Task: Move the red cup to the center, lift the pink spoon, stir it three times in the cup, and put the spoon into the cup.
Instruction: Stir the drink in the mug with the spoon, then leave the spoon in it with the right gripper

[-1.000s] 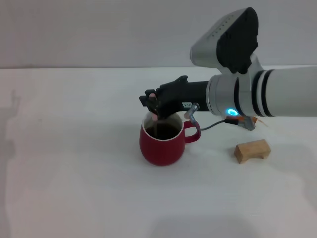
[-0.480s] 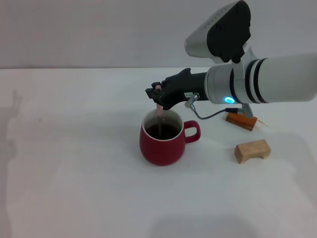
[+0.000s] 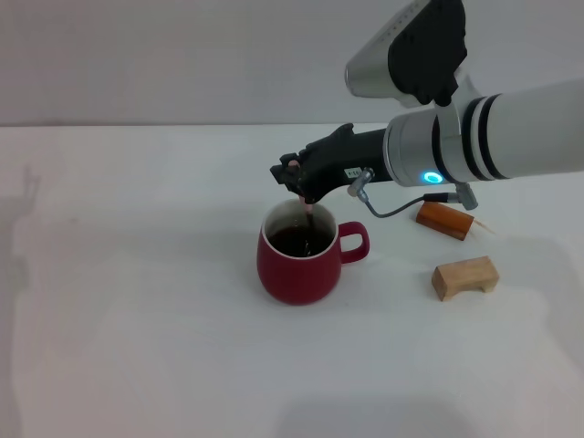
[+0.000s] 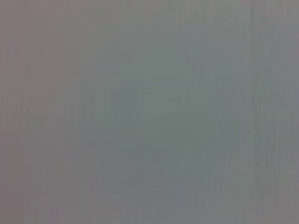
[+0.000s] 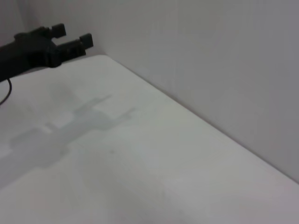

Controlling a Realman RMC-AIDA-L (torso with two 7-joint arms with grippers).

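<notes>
The red cup [image 3: 297, 266] stands upright on the white table [image 3: 137, 301] near the middle, its handle to the right, with dark liquid inside. My right gripper [image 3: 294, 177] hangs just above the cup's far rim, shut on the pink spoon [image 3: 307, 209]. The spoon points steeply down, with its lower end dipped in the liquid. In the right wrist view the left gripper's black fingers [image 5: 85, 41] show against the wall, and neither spoon nor cup shows there. The left gripper is out of the head view; the left wrist view shows only plain grey.
An orange-brown wooden block [image 3: 444, 219] lies to the right of the cup, partly behind the right arm's cable. A pale wooden block [image 3: 465, 277] lies nearer the front right. A wall stands behind the table's far edge.
My right gripper has stayed just above the cup's rim and shifted slightly right. The spoon has swept from the cup's left side toward its right.
</notes>
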